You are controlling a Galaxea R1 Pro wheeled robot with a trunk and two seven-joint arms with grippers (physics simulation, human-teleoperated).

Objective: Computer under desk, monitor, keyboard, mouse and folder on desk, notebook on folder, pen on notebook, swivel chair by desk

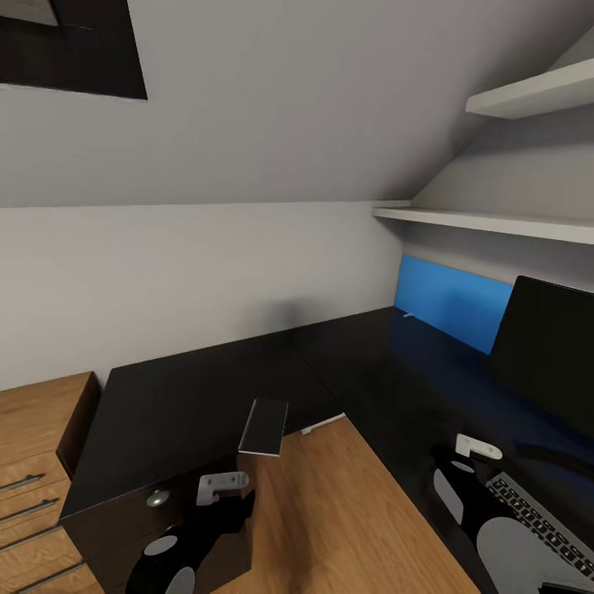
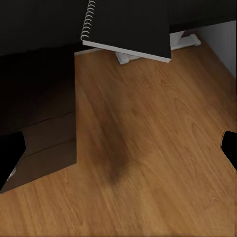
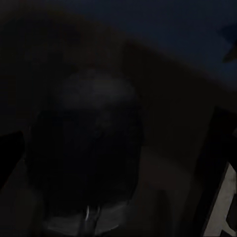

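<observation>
The L-shaped table (image 1: 206,388) with its glossy black top fills the middle of the head view, one wing running left along the white wall, the other running near-right under the shelves (image 1: 495,221). The notebook (image 1: 264,426) lies at the near edge of the left wing, partly overhanging the wooden floor (image 1: 346,503); the left wrist view shows its spiral binding and dark cover (image 2: 131,27). On the right wing the monitor (image 1: 544,346) stands in front of a blue wall panel (image 1: 450,299), and the keyboard (image 1: 540,516) lies near it, at the right. The right wrist view dimly shows the mouse (image 3: 89,148) just beneath the right tool. The left tool (image 2: 118,163) has its fingers spread wide over the floor, holding nothing; for the right tool (image 1: 474,450) I cannot tell. A light wooden drawer chest (image 1: 37,462) stands at the far left
</observation>
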